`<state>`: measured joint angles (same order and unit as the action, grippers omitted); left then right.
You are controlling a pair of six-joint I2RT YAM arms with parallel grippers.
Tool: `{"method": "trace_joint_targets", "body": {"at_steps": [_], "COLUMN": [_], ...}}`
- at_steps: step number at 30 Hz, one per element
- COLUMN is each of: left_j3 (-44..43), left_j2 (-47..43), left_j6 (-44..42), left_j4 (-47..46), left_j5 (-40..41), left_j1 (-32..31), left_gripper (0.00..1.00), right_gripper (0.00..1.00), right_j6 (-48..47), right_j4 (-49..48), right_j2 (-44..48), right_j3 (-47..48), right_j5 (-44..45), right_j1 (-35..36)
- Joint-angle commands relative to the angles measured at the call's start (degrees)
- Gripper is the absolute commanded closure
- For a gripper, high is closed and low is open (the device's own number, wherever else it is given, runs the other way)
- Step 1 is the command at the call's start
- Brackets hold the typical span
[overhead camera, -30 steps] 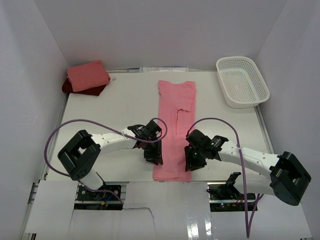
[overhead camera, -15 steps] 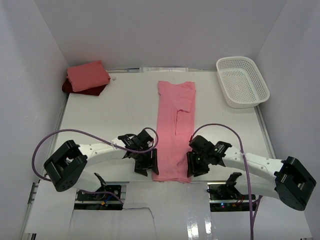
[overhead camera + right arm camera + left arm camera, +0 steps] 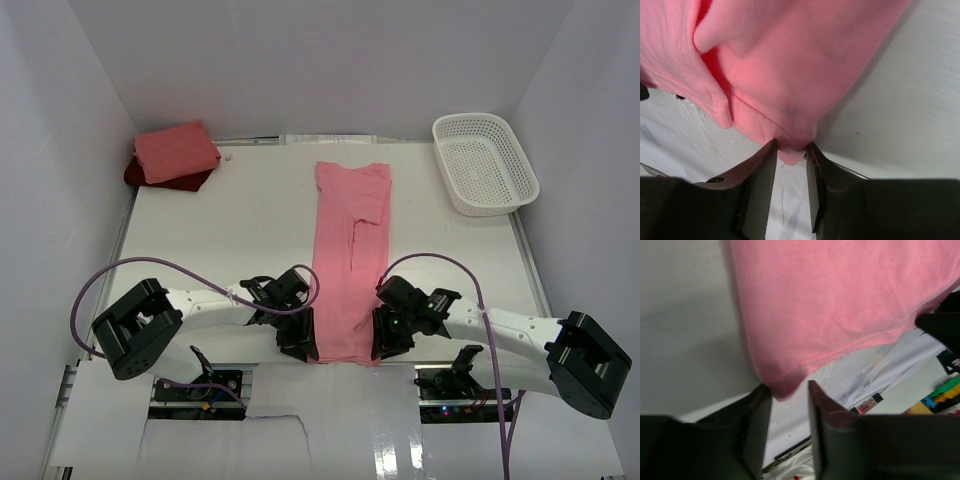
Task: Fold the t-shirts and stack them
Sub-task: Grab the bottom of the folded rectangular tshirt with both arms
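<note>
A rose pink t-shirt (image 3: 348, 260) lies folded into a long strip down the middle of the table. Its near end reaches the table's front edge. My left gripper (image 3: 304, 346) is at the strip's near left corner. In the left wrist view the jaws (image 3: 790, 392) stand a little apart with the pink corner (image 3: 782, 382) between the tips, against the left finger only. My right gripper (image 3: 379, 346) is at the near right corner, and its jaws (image 3: 791, 148) are closing around the pink hem corner (image 3: 790, 135). A folded salmon pink shirt (image 3: 175, 150) lies on a dark red shirt (image 3: 135, 175) at the back left.
A white mesh basket (image 3: 485, 162) stands at the back right. White walls close in the table on the left, back and right. Purple cables loop from both arms over the near part of the table. The table's front edge (image 3: 340, 366) is right under both grippers.
Both grippers have moved toward the table's front edge and in to the strip's near corners. The right jaws are closing on the corner. The near end of the strip has shifted slightly.
</note>
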<state>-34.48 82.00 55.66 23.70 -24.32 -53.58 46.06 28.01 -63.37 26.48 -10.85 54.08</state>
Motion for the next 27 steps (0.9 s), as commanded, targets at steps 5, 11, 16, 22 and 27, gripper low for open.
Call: {"method": "trace_joint_targets", "body": {"at_steps": [5, 11, 16, 22, 27], "left_j3": [3.0, 1.4, -4.7, -10.3, -13.9], "left_j2": [2.3, 1.4, -2.1, -3.2, -2.0], "left_j6": [-0.4, -0.9, -1.6, -3.4, -5.6], "left_j4": [-1.2, 0.1, 6.0, 10.1, 10.4], "left_j5": [5.2, 5.1, 5.5, 7.3, 7.0], "left_j1": [-0.6, -0.6, -0.6, 1.6, 4.4], "left_gripper": [0.75, 1.00, 1.00, 1.00, 1.00], "right_gripper": [0.86, 0.92, 0.92, 0.92, 0.92], "right_j6": [0.7, 0.7, -1.1, -3.3, -5.6], "right_j4": [-0.9, 1.2, 6.6, 10.0, 10.9], "right_j2": [-0.5, 1.6, 4.0, 3.6, 0.6], "right_j3": [-1.7, -0.3, 5.2, 10.7, 14.4], "right_j5": [0.5, 0.7, 1.0, 3.6, 5.7], "right_j1": [0.3, 0.3, 0.3, 0.3, -0.2]}}
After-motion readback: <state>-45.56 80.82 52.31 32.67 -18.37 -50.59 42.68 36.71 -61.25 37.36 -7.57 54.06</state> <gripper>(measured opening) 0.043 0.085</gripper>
